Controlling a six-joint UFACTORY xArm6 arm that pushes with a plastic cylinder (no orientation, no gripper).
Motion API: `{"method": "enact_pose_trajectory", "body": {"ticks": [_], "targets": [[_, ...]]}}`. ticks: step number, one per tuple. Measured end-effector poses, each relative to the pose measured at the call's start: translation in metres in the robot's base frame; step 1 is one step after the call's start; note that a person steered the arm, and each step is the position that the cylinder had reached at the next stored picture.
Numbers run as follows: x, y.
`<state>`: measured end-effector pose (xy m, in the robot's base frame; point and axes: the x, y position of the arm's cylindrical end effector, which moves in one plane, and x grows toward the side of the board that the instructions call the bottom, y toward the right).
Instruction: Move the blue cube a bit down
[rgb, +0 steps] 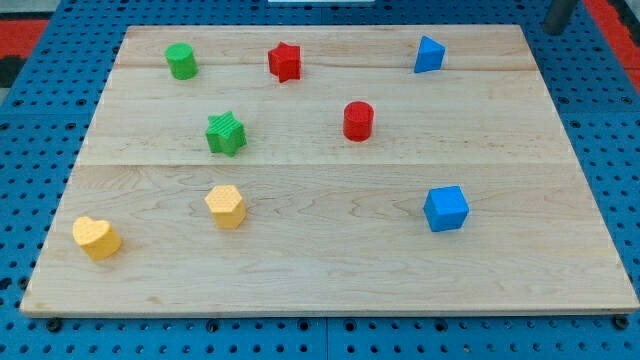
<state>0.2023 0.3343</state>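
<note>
A single camera looks down at a steep angle from the near edge of the wooden desk, taking in the whole board, its far edge narrowing toward the view's top.

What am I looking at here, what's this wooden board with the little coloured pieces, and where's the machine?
One camera looks down at a pale wooden board on a blue pegboard. The dark rod at the view's top right is the robot arm's pusher; my tip is off the board, far from every block. Nothing is held; it only pushes. On the board: blue cube, blue triangular block, red star, red cylinder, green cylinder, green star, yellow hexagonal block, yellow heart.
</note>
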Motion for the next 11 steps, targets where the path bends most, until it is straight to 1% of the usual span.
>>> {"method": "enact_pose_trajectory", "body": {"ticks": [3,4,5,6,7,8,9,10,11], "targets": [[0.0,0.002],[0.009,0.004],[0.031,-0.051],[0.032,-0.092],[0.068,-0.122],[0.171,-0.125],[0.205,-0.184],[0.236,-0.279],[0.27,-0.267]]}}
